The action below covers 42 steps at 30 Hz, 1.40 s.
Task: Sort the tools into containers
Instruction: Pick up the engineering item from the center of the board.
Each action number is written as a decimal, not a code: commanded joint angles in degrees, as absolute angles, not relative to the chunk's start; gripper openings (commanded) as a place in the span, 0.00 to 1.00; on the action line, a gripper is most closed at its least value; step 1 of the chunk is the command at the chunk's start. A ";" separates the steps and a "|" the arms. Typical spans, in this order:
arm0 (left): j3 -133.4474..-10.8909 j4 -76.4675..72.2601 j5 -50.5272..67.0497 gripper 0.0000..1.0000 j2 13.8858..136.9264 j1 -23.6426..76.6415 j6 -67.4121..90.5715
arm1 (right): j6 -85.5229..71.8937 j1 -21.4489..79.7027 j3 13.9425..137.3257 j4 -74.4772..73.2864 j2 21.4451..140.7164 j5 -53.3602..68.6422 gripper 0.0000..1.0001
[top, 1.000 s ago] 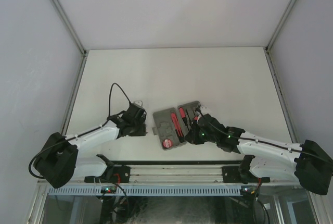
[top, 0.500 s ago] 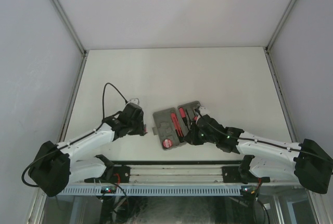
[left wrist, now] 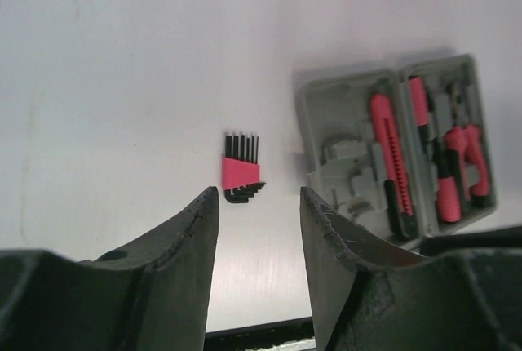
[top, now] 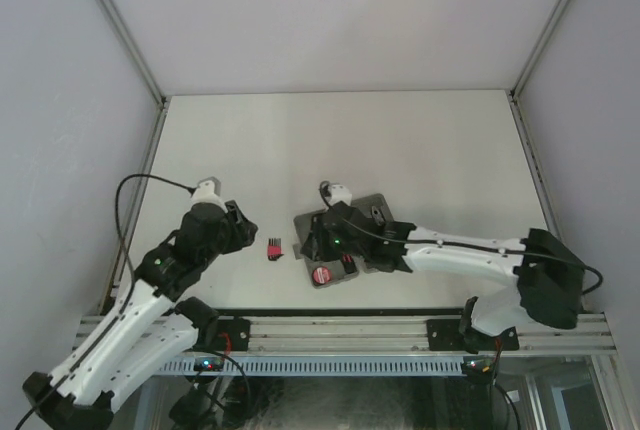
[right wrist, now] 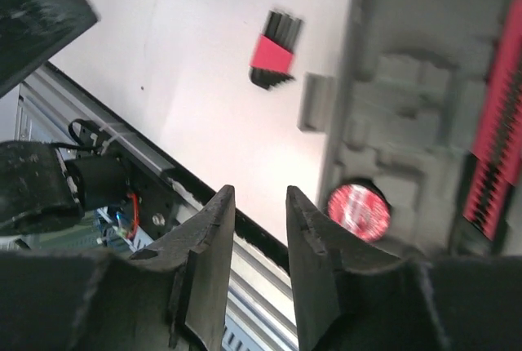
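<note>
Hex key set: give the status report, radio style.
Left tool, right tool open, empty. Hex key set on table, beside open case. Nothing blocking.

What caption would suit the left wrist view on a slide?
Open left gripper looks down on the red comb-like piece lying on the table beside the open grey tool case.

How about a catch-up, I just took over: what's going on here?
Two robot arms are sorting tools into the open grey case, which already holds several, plus a red disc. A comb-like key set lies on the table beside it, near the open left gripper; the open right gripper is above the case.
</note>
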State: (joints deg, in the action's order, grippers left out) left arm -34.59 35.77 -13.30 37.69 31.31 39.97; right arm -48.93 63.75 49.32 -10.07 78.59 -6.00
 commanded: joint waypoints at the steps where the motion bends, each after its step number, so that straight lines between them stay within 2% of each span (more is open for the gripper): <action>1: -42.12 44.59 -17.69 0.49 30.68 30.96 38.89 | -49.26 66.31 59.58 -10.38 87.47 -10.28 0.33; 6: -46.99 49.55 -21.57 0.54 24.39 30.97 38.76 | -53.81 67.15 65.68 -9.49 94.96 -14.62 0.38; 9: -49.00 50.90 -23.07 0.55 22.07 30.94 36.02 | -55.32 67.23 70.74 -11.77 99.18 -16.77 0.51; 11: -49.71 52.24 -25.16 0.55 20.88 30.96 35.04 | -56.04 67.27 75.24 -14.99 102.08 -17.95 0.53; 21: -48.03 52.98 -30.34 0.58 14.10 31.00 36.74 | -58.35 67.31 95.81 -31.79 116.85 -21.04 0.50; 34: -47.25 52.99 -32.44 0.61 12.03 30.99 37.98 | -58.29 66.44 104.32 -39.64 125.29 -20.28 0.47; 42: -47.06 52.83 -32.34 0.61 11.86 31.00 38.05 | -57.94 66.62 107.39 -43.36 128.54 -19.59 0.50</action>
State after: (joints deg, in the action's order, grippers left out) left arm -47.33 54.19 -31.38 11.25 31.31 37.10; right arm -57.74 66.52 103.94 -40.86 127.81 -19.38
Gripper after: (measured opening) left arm 0.608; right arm 0.495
